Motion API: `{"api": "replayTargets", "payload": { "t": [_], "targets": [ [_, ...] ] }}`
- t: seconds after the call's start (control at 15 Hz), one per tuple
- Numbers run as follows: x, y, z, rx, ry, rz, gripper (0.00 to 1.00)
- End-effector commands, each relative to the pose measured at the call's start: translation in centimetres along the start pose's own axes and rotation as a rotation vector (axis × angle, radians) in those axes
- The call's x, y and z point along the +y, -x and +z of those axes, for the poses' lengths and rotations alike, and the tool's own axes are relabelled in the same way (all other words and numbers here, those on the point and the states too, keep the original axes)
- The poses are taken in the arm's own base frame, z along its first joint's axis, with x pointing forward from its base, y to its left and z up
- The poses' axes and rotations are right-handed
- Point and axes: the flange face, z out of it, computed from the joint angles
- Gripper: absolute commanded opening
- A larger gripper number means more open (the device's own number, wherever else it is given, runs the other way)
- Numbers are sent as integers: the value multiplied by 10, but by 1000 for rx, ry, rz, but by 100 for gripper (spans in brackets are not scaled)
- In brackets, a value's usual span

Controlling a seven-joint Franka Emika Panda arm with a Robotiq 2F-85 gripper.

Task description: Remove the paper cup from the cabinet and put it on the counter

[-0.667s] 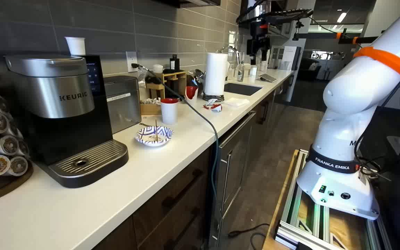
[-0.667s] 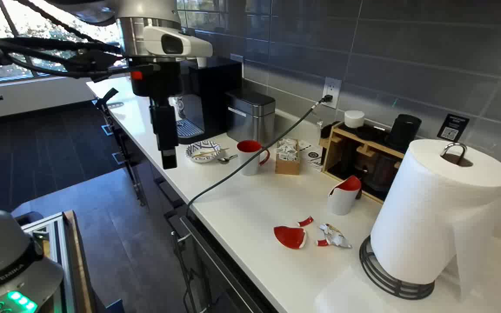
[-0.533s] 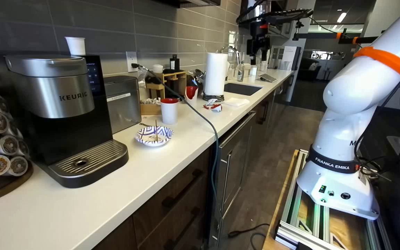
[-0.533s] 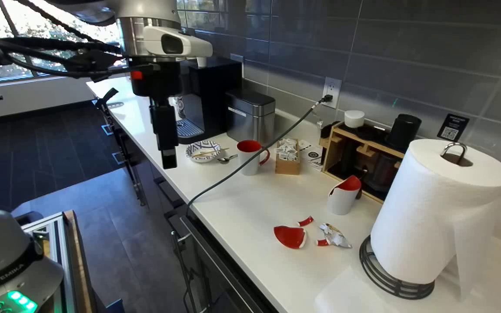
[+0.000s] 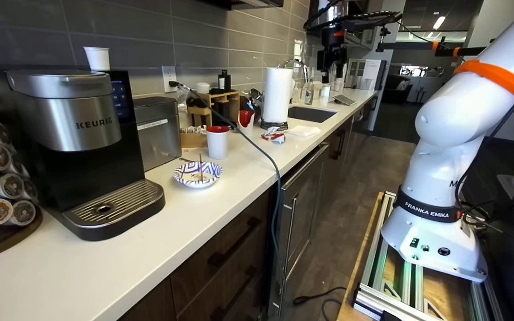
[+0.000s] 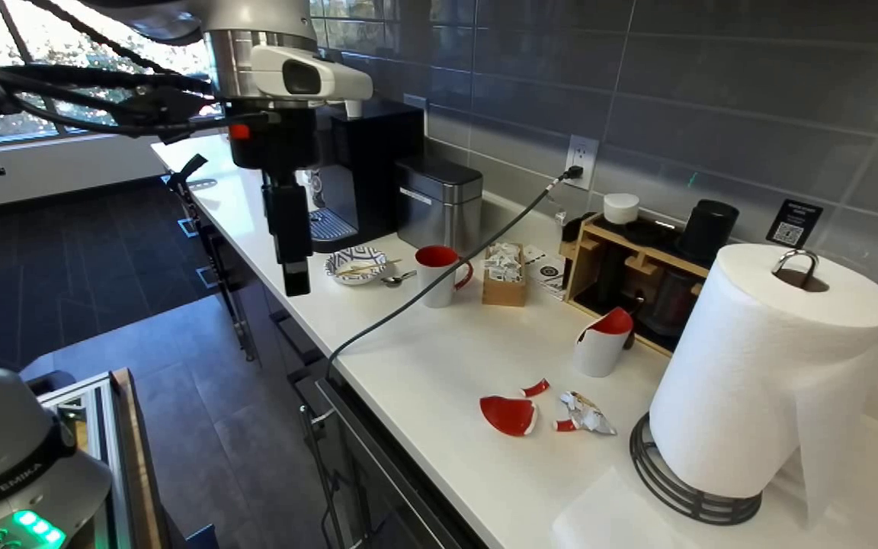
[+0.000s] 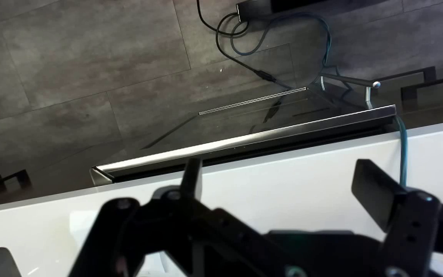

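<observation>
Jaws spread wide, with nothing between them, hang above the table (image 7: 279,192). From here I can't tell where the paper cup is. A white cup (image 5: 97,59) stands on the coffee machine (image 5: 78,129), with a blue-patterned bowl (image 5: 187,172) just beside the machine.

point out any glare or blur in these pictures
In an exterior view, the window is partly blown out and the counter gleams at its far end; in an exterior view, the ceiling light glows against a dim background; in the wrist view, the jaws look dark and slightly blurred, the floor seems crisper, and the metal door edge shines.
</observation>
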Motion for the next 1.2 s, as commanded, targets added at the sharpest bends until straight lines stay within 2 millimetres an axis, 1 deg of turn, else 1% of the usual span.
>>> {"api": "replayTargets", "payload": {
  "t": [0.0, 0.2, 0.27, 0.33, 0.4, 0.67, 0.73, 0.87, 1.0, 1.07, 1.13],
  "targets": [
    [0, 0, -1, -1, 0, 0, 100],
    [0, 0, -1, -1, 0, 0, 100],
    [5, 4, -3, 21, -32, 9, 100],
    [20, 16, -14, 72, -130, -2, 100],
    [31, 24, -20, 91, -169, 6, 100],
    [95, 61, -52, 232, -329, 4, 100],
    [112, 74, -61, 274, -368, 8, 100],
    [136, 100, -82, 356, -452, 15, 100],
    [152, 128, -105, 436, -534, 19, 100],
    [146, 106, -88, 379, -457, 43, 100],
    [152, 115, -96, 404, -463, 48, 100]
  ]
}}
